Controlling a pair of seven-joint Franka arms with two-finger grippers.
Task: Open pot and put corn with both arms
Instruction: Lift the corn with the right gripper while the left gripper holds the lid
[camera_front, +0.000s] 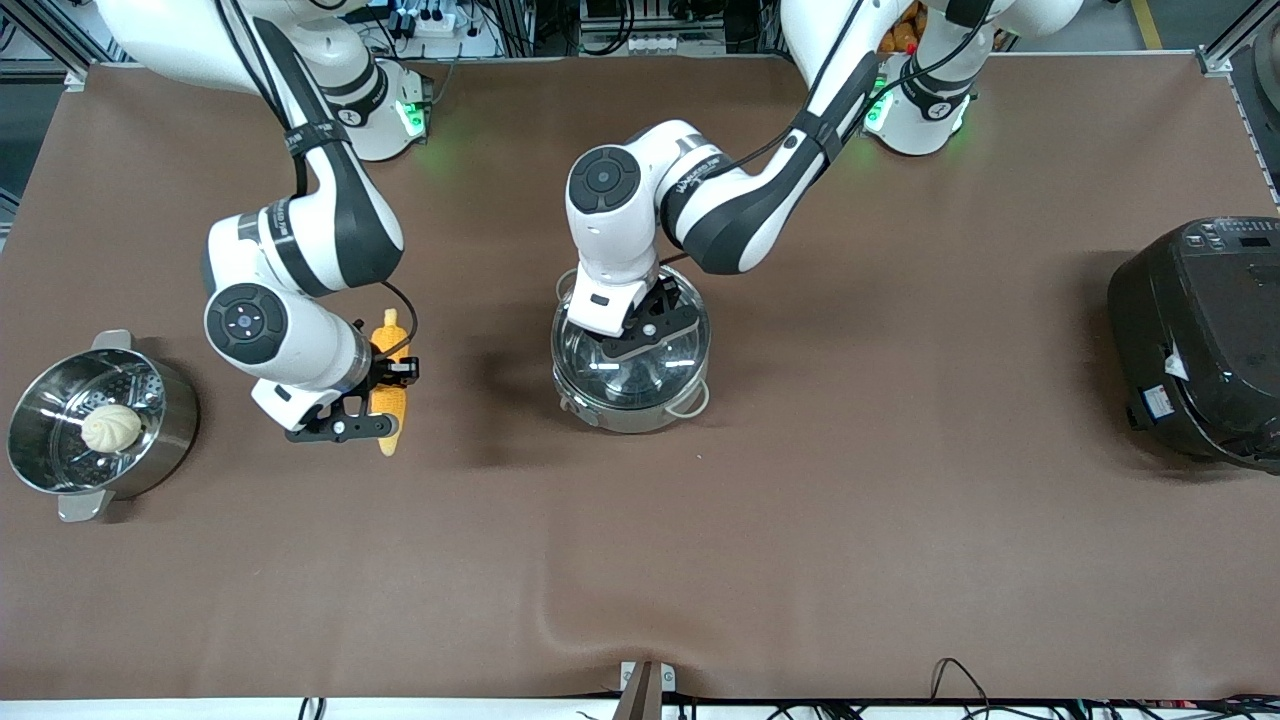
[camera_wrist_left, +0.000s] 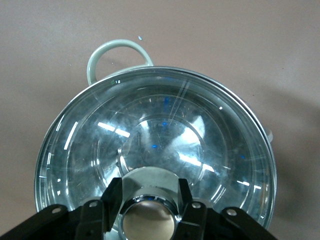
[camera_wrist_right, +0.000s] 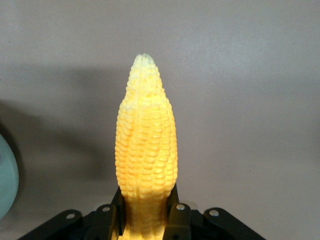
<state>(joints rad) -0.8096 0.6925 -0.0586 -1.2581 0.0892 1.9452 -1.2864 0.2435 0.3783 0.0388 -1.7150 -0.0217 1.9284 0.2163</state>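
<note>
The steel pot (camera_front: 628, 405) stands mid-table with its clear glass lid (camera_front: 630, 365) on it. My left gripper (camera_front: 640, 335) is down on the lid and part open around the tan knob (camera_wrist_left: 148, 220), with a finger on each side of it. One pale loop handle (camera_wrist_left: 118, 54) shows past the lid rim (camera_wrist_left: 60, 130). My right gripper (camera_front: 385, 395) is shut on the thick end of the yellow-orange corn (camera_front: 386, 350), well above the cloth, beside the pot toward the right arm's end. In the right wrist view the corn (camera_wrist_right: 146, 145) points away from the gripper (camera_wrist_right: 146, 220).
A steel steamer pot (camera_front: 172, 420) with a white bun (camera_front: 110, 428) in it stands at the right arm's end of the table. A large black rice cooker (camera_front: 1200, 340) stands at the left arm's end. Brown cloth covers the table.
</note>
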